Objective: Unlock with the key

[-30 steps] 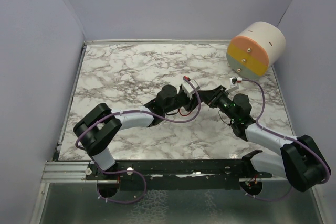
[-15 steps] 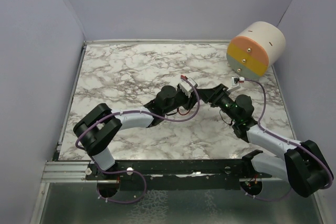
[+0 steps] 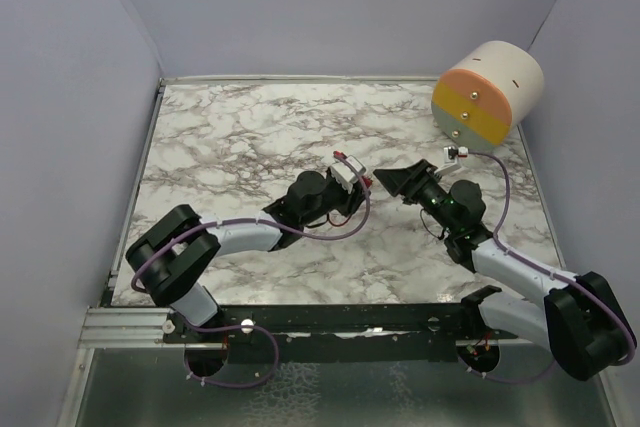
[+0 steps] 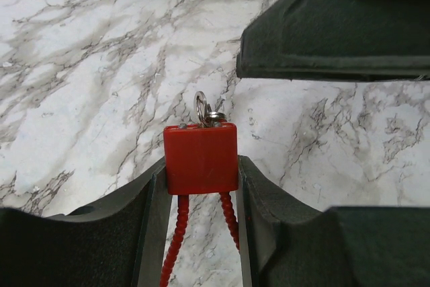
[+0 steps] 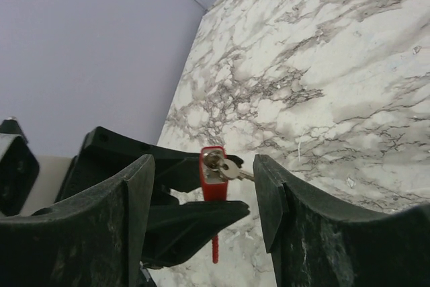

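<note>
Over the marble bench (image 3: 230,137), the red padlock (image 4: 201,159) is clamped in the left pincer (image 4: 200,181), its key (image 5: 228,168) apparently seated, while the right pincer (image 5: 203,163) is held wide open and empty before it; gripping and turning the key is judged the next move.

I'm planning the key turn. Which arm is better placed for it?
Right. The left gripper is shut on the red padlock, bracing it; the right gripper is open, facing the key that sticks out of the padlock.

Bright, even, soft-shadowed light; the nearest fingers (image 4: 74,247) seem slightly blurred.
</note>
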Controlling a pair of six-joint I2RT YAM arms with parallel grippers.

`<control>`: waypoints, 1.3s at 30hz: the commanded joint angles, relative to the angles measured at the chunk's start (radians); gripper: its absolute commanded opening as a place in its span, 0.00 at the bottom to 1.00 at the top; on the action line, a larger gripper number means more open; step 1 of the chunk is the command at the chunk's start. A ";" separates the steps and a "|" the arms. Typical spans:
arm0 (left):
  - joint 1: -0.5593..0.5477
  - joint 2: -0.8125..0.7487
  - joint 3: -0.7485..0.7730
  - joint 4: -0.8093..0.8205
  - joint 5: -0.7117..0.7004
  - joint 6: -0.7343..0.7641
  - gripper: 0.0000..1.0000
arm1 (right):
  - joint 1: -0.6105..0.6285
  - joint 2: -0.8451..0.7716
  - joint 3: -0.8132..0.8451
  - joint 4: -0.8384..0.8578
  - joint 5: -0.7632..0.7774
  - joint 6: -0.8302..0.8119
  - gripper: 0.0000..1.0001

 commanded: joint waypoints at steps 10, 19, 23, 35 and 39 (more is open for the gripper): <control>0.008 -0.088 -0.037 0.029 0.080 0.071 0.00 | -0.005 -0.024 0.059 -0.117 0.009 -0.125 0.53; 0.068 -0.083 -0.011 -0.017 0.295 0.005 0.00 | -0.007 -0.031 0.021 -0.014 -0.046 -0.183 0.42; 0.120 -0.069 0.002 -0.025 0.405 -0.059 0.00 | -0.014 -0.031 0.000 0.046 -0.085 -0.194 0.43; 0.217 -0.033 0.021 -0.022 0.573 -0.182 0.00 | -0.030 0.035 -0.036 0.224 -0.209 -0.274 0.44; 0.238 -0.036 0.013 -0.023 0.590 -0.211 0.00 | -0.035 0.131 -0.032 0.374 -0.261 -0.287 0.44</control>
